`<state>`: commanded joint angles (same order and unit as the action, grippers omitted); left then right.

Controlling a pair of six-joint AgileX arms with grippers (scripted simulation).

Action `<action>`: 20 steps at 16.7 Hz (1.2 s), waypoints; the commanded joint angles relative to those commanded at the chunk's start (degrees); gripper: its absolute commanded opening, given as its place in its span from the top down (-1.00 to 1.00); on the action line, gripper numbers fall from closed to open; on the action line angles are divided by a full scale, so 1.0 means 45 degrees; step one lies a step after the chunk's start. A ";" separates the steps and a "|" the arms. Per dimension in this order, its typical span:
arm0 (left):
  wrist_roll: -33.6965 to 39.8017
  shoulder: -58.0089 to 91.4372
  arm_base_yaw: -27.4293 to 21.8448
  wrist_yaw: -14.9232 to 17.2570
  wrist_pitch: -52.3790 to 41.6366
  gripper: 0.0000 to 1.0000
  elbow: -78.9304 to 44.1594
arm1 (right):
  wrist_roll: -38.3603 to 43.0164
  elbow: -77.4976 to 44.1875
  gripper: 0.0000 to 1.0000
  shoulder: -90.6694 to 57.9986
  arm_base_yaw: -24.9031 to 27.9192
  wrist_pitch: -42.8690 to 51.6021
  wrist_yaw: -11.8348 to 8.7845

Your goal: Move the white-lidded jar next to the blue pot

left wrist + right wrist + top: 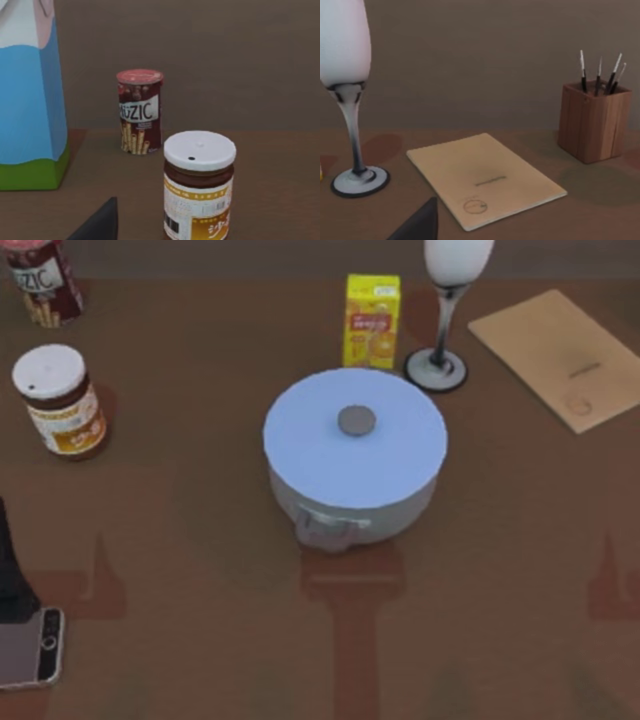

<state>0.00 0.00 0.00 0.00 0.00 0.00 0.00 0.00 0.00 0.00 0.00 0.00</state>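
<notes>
The white-lidded jar (60, 400) stands upright at the table's left, with dark brown contents and an orange-and-white label. The blue pot (355, 440), pale blue lid and grey knob, sits in the middle, well apart from the jar. My left arm (10, 570) is at the left edge, nearer than the jar. In the left wrist view the jar (199, 195) stands close ahead, and one dark finger (102, 222) of the open left gripper shows beside it, not touching. My right arm is out of the top view; one of its fingers (422, 222) shows, holding nothing.
A dark red container (45, 280) stands behind the jar. A yellow juice box (372, 322) and a wine glass (445, 310) stand behind the pot. A tan notebook (560, 355) lies at the right, a phone (30, 648) front left. A wooden pen holder (592, 122) and a blue carton (27, 100) show in the wrist views.
</notes>
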 joint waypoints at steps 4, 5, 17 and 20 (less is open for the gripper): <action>-0.0070 0.0369 -0.0035 0.0022 -0.0323 -1.00 -0.0310 | 0.0000 0.0000 -1.00 0.0000 0.0000 0.0000 0.0000; -0.0140 0.0745 -0.0072 0.0046 -0.0648 -1.00 -0.0629 | 0.0000 0.0000 -1.00 0.0000 0.0000 0.0000 0.0000; -0.2141 1.2445 -0.0845 0.0585 -0.9335 -1.00 -1.1725 | 0.0000 0.0000 -1.00 0.0000 0.0000 0.0000 0.0000; -0.2758 1.6352 -0.0889 0.0610 -1.1735 -1.00 -1.5787 | 0.0000 0.0000 -1.00 0.0000 0.0000 0.0000 0.0000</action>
<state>-12.41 73.58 -4.00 2.74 -52.81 -71.04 0.00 0.00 0.00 0.00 0.00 0.00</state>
